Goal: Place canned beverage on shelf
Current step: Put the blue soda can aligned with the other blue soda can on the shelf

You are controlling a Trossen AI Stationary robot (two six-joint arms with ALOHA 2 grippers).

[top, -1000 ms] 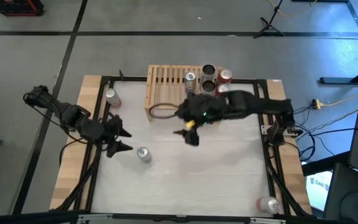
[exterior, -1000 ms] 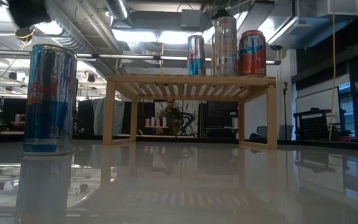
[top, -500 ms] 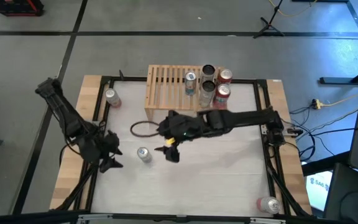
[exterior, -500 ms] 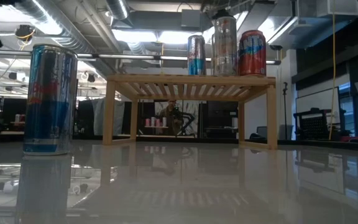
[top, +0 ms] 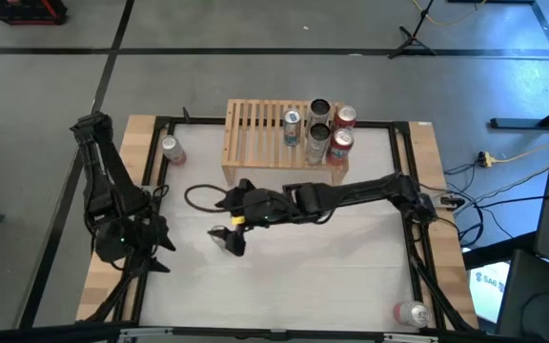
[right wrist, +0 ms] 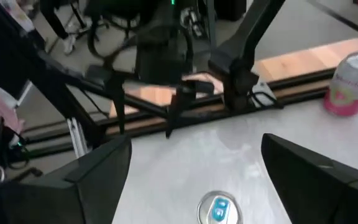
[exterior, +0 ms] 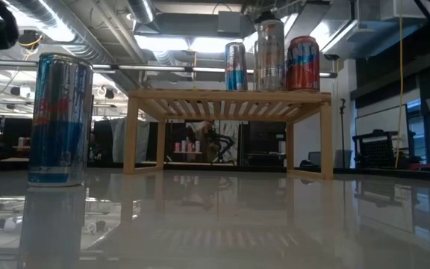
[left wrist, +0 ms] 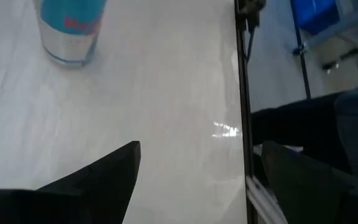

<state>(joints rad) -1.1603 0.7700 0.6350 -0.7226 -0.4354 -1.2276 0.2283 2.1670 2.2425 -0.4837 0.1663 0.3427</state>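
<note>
Beneath the right gripper [top: 225, 238] stands a blue can [right wrist: 219, 209], upright on the white table [top: 332, 276]; the parted fingers are still well above it. In the low view this can [exterior: 58, 119] stands near the camera, well in front of the shelf [exterior: 230, 101]. Behind the right gripper, at the table's far edge, the shelf [top: 260, 133] carries five cans [top: 320, 126] on its right end. Beyond the gripper, at the table's left edge, the left gripper [top: 155, 250] hangs with fingers [left wrist: 114, 171] spread, empty. A pink can [top: 170, 148] stands at the far left corner; another can [top: 410, 312] stands at the near right corner.
</note>
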